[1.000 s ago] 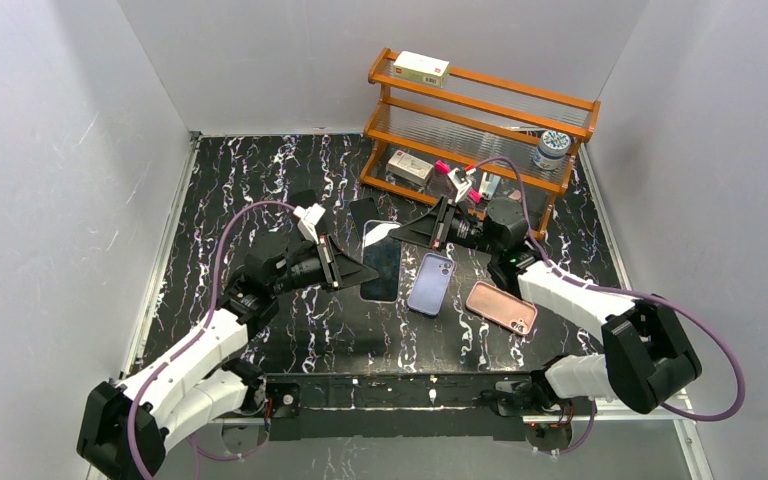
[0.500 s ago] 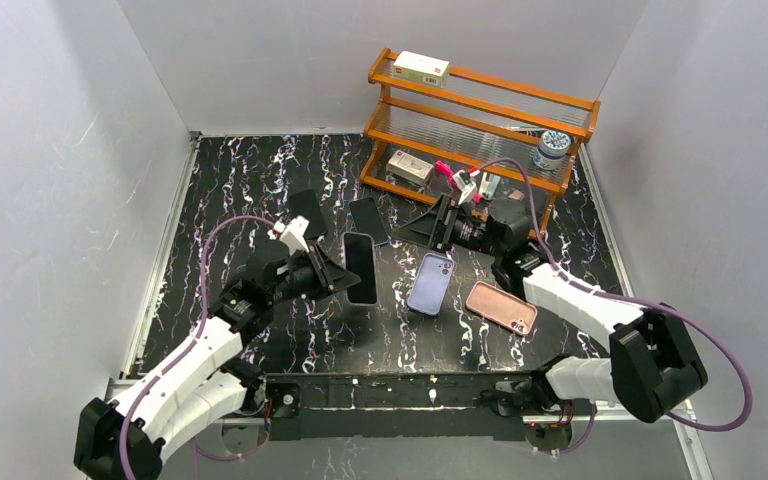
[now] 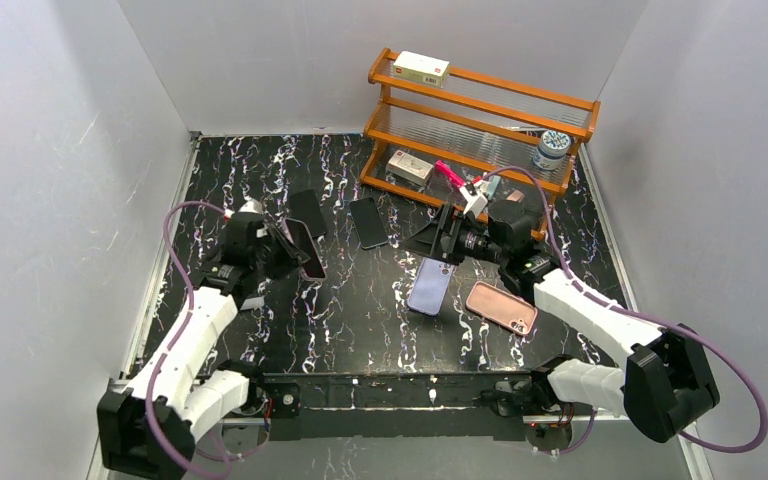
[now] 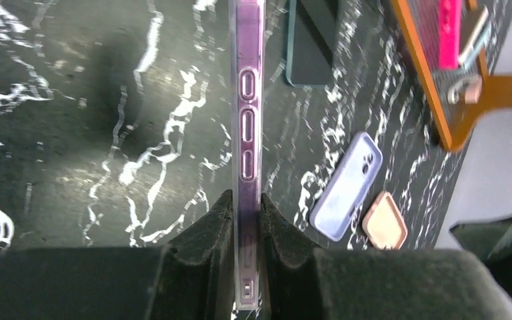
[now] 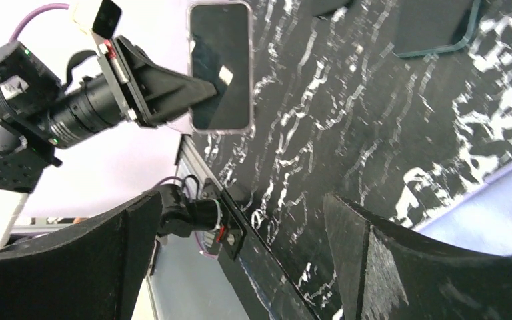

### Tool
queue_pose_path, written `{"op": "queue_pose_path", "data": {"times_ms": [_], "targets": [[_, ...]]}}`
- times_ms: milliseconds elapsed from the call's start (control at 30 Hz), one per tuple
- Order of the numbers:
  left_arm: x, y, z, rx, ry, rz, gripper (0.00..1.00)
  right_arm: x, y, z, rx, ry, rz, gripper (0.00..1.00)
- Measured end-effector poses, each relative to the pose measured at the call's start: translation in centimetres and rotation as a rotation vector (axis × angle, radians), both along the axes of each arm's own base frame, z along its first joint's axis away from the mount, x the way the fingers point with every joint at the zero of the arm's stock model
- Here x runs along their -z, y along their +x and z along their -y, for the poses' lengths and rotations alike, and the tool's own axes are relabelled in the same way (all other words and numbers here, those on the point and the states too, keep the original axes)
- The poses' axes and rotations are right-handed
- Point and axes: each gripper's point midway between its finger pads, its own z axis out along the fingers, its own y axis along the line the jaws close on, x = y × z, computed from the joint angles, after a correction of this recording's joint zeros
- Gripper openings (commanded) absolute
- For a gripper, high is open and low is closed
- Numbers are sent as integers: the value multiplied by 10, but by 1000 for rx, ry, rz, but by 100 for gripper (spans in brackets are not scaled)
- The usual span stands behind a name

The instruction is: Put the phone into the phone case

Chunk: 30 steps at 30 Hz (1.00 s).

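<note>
While my left claw (image 3: 290, 250) pinches the phone (image 3: 307, 250) clear of the table (image 3: 250, 170), entries run by view.

Top view.
1. Phone: at 9 o'clock of the table's middle, off the surface, long axis about 11 to 5.
2. My right claw (image 3: 438, 237): jaws spread wide, holding nothing. The phone lies at 9 o'clock from it, well apart.
3. Lilac case (image 3: 430, 285): flat, just at 6 o'clock of the right claw. Pink case (image 3: 501, 306): beside it, at 4 o'clock. The right arm is nearer to both; only the left has the phone.

Left wrist view.
4. Phone (image 4: 248, 53): edge-on, long axis running 6 to 12 away from my fingers (image 4: 217, 227), which press its two faces near the lower end.
5. Clear case (image 4: 248, 127): purplish rim with button cut-outs along that edge. I judge the phone already sits in it; whether every corner is seated I cannot tell.

Right wrist view.
6. Phone (image 5: 219, 67): screen toward this camera, at 12 o'clock, upright, well apart from my spread fingers (image 5: 73, 267). Any further pressing means my right claw must travel to it.
</note>
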Motion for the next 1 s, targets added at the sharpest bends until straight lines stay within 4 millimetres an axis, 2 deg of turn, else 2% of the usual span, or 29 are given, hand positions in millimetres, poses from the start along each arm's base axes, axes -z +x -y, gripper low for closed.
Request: {"op": "queue_pose_path", "data": {"times_ms": [67,167,333,433,600,833,1000], "targets": [[12,8,-17,-60,-19,-50,0,10,-1,3,12,-38,-36,99],[35,13,-34,-131,-53,-123,0,15,-4,5,4,-52,-55,99],[79,-1,-60,-234,-103,-258,0,0,-14,8,-24,-23,-11,99],[85,-3,-66,-264,-122,-271,0,-7,-17,9,-33,-18,19,99],[94,-1,-60,-242,-166,-283,0,-6,-20,13,-34,-39,39,99],[100,-6,-61,-221,-140,-298,19,5,-18,20,-9,-118,17,99],[111,-17,-63,-235,-123,-358,35,24,-15,26,38,-178,-55,99]]}}
